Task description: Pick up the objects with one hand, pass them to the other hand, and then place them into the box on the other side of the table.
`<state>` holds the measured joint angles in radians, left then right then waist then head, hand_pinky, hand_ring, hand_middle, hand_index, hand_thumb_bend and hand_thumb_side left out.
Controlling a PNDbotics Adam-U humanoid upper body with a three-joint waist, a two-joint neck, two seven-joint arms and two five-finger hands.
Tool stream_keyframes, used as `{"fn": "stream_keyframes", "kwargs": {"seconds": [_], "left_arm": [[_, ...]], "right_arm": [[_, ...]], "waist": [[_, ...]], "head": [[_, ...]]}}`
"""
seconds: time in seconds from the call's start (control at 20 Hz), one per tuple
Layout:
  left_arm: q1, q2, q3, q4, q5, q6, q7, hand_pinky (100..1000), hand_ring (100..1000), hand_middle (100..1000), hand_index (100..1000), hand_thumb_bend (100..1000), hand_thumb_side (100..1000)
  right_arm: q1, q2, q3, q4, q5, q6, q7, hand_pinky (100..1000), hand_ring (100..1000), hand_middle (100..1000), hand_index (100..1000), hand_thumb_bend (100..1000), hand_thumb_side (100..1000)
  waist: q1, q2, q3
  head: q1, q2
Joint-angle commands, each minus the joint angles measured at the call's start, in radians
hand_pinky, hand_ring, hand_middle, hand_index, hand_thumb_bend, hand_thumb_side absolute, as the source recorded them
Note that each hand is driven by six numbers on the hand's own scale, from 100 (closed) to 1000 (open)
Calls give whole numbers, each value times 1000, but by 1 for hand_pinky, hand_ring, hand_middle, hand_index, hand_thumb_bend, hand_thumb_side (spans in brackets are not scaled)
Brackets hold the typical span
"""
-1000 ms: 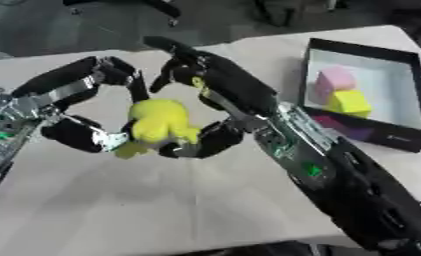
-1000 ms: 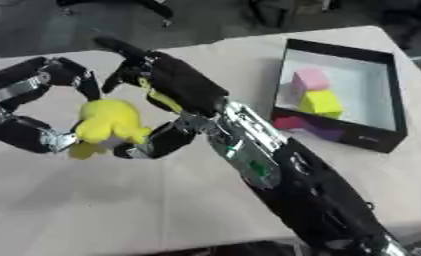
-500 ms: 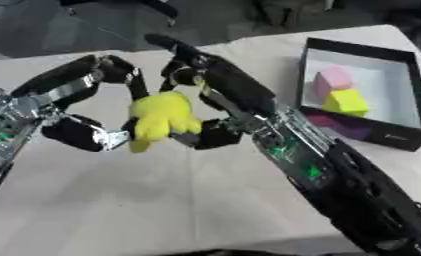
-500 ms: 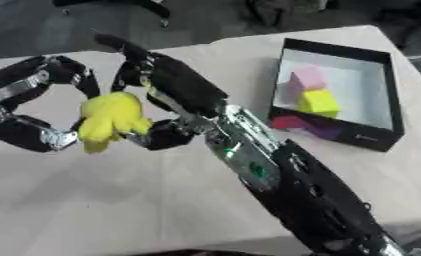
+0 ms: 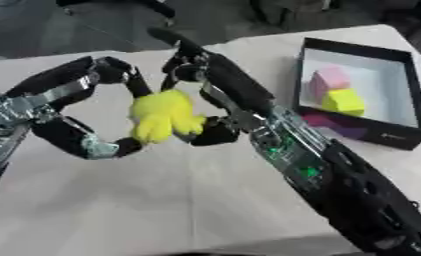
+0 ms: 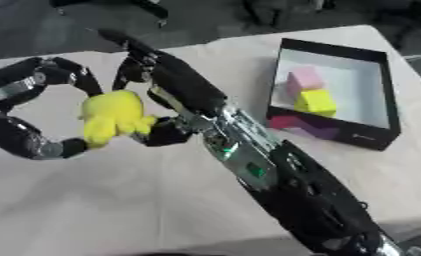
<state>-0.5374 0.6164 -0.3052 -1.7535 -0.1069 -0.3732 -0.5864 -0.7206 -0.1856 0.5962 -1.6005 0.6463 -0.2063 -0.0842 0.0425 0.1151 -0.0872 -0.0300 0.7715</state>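
Observation:
A yellow plush toy hangs above the table's left half, caught between my two hands. My left hand curls round it from the left, with fingers arching over its top and the thumb touching its lower end. From the right, my right hand closes on it, fingers above and the thumb against its lower right side. The black box with a pale inside lies at the right. It holds a pink block and a yellow-green block, and its outer front side is partly purple.
A beige cloth covers the table, whose far edge runs along the top of the view. My right forearm crosses the table's lower right area. Dark floor and chair bases show beyond the far edge.
The toy has risen a little and shifted slightly right between the hands, turning more upright. My right thumb has closed in under its right side. The box has not moved.

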Motion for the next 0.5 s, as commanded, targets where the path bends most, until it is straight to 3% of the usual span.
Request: {"fn": "stream_keyframes", "kwargs": {"seconds": [0.05,0.25,0.5], "left_arm": [[-7,35,31,6,-8,-14,-31,726,654,671,828,716,583],[-5,50,90,36,-34,-26,-2,740,676,696,842,755,614],[-9,55,168,110,-60,-9,119,739,692,712,847,743,649]], "right_arm": [[-18,-2,-13,-9,4,-5,-2,829,728,1000,220,100,100],[-16,-10,-13,-16,20,-18,6,832,734,1000,220,100,100],[-17,-23,-15,-37,37,-29,18,837,739,1000,223,100,100]], "waist": [[-1,-19,0],[-4,-20,1],[-7,-22,4]], "head": [[-6,-1],[-12,-1],[-29,-1]]}}
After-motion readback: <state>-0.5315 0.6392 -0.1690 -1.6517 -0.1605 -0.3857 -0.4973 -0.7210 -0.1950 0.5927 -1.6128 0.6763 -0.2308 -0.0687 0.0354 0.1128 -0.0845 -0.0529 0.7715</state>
